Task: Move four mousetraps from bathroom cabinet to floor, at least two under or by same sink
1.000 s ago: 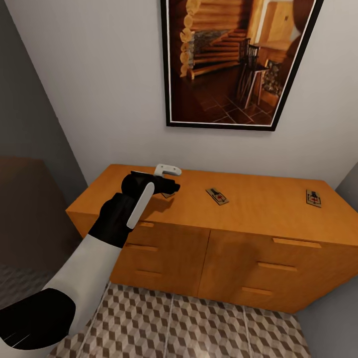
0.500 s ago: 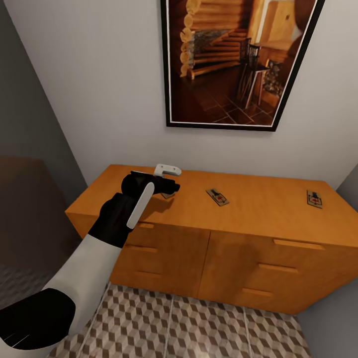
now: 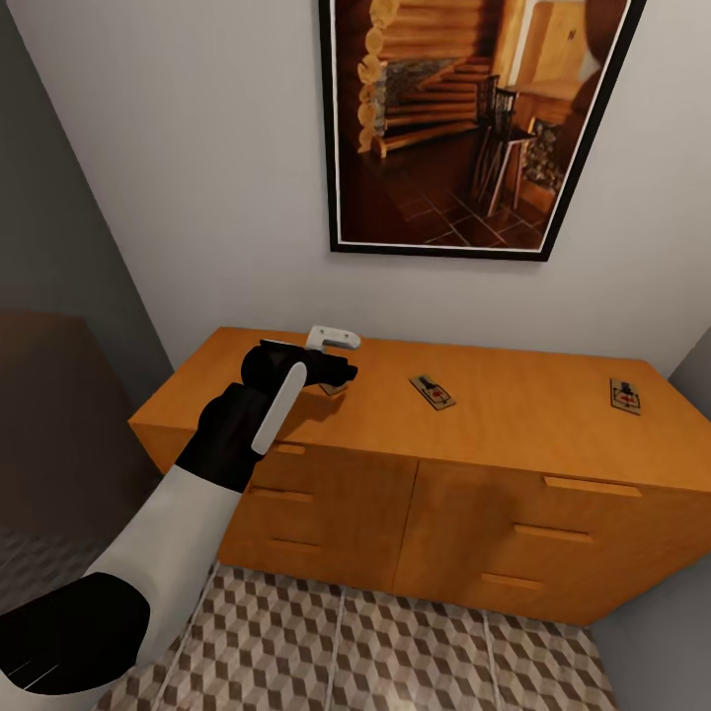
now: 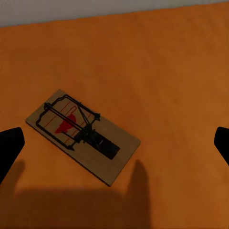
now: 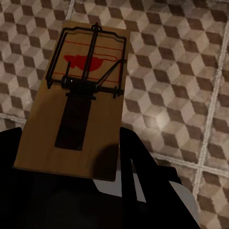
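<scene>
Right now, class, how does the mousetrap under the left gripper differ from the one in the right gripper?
The left mousetrap lies flat on the cabinet, ungripped between open fingers; the right mousetrap is clamped above the bathroom floor. Both are tan boards with dark wire and a red mark.

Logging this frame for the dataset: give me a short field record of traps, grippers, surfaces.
left gripper: open, above flat tan wooden mousetrap with red mark
right gripper: shut on second tan wooden mousetrap, over cube-patterned tile floor
orange-brown wooden cabinet top: two more mousetraps, middle and far right
wall: framed picture
</scene>
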### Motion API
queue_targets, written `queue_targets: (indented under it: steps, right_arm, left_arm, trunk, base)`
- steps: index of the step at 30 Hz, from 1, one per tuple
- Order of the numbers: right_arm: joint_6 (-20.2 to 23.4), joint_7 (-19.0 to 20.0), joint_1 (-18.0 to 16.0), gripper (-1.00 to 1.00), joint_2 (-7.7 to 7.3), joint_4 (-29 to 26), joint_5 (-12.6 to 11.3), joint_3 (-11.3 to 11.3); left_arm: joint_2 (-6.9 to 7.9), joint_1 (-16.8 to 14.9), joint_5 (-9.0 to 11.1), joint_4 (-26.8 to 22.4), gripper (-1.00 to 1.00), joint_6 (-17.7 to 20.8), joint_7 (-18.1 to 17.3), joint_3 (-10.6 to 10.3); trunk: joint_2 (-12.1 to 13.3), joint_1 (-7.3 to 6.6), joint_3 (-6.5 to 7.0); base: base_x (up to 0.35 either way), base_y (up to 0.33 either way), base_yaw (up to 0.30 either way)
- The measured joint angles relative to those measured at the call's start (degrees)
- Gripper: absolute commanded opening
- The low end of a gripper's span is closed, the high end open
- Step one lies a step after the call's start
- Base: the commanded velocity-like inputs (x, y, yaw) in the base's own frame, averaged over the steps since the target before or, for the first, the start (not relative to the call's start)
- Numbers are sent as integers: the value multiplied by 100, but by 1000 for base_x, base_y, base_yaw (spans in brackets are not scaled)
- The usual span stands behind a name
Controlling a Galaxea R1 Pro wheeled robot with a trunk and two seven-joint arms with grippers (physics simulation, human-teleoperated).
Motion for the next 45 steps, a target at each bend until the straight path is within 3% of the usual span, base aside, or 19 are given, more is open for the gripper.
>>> queue_targets:
  steps: [32, 45]
  right_arm:
    - [0, 0, 0, -100, 9, 0, 5, 0]
    - [1, 3, 0, -100, 17, -1, 5, 1]
  left_arm:
    - [0, 0, 0, -2, 100, 0, 0, -8]
    - [0, 0, 0, -9, 100, 0, 0, -9]
  trunk:
    - [0, 0, -2]
    - [0, 0, -95]
  base:
    - [35, 0, 0]
    - [0, 0, 0]
